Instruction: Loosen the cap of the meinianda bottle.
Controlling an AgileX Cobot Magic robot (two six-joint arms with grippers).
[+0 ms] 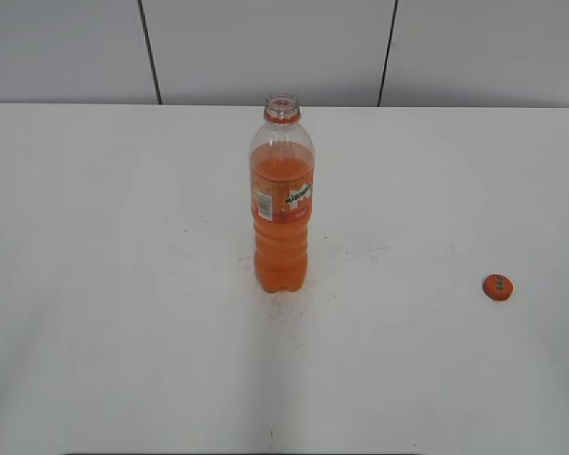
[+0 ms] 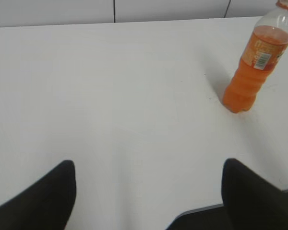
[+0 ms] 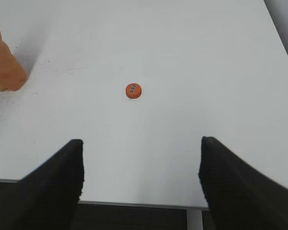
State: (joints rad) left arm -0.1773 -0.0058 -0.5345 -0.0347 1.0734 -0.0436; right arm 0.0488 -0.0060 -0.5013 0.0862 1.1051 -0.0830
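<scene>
The meinianda bottle [image 1: 282,204] stands upright mid-table with orange drink inside and its mouth open, no cap on it. It also shows in the left wrist view [image 2: 257,62] and at the left edge of the right wrist view [image 3: 5,69]. The orange cap [image 1: 498,286] lies flat on the table to the right, apart from the bottle; it shows in the right wrist view [image 3: 133,90]. My left gripper [image 2: 149,167] is open and empty near the front table edge. My right gripper [image 3: 141,146] is open and empty, with the cap ahead of it. Neither gripper shows in the exterior view.
The white table [image 1: 123,284] reaches back to a grey panelled wall [image 1: 266,47]. Its front edge shows in both wrist views, and its right edge [image 3: 278,38] shows in the right wrist view.
</scene>
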